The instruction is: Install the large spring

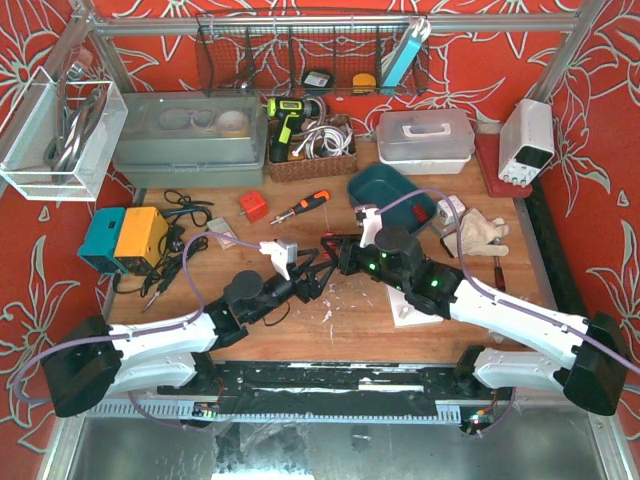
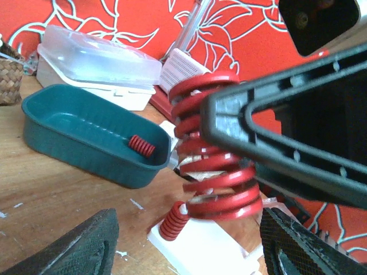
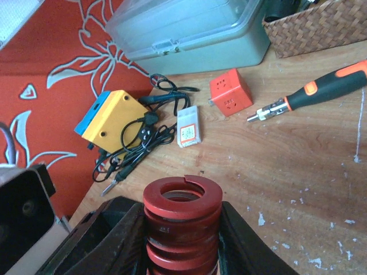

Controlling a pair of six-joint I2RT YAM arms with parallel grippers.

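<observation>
Clamping large spring (image 3: 182,226) across its coils — likely stiff, heavy, slick, so a sound hold — right gripper (image 3: 181,245) squeezes it, left gripper (image 2: 189,243) gapes empty.

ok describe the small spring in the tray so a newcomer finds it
Find the teal tray by the white lidded box. A short red spring lies on its floor. Only it sits in a tray; the large spring is in the right pincer.
</observation>
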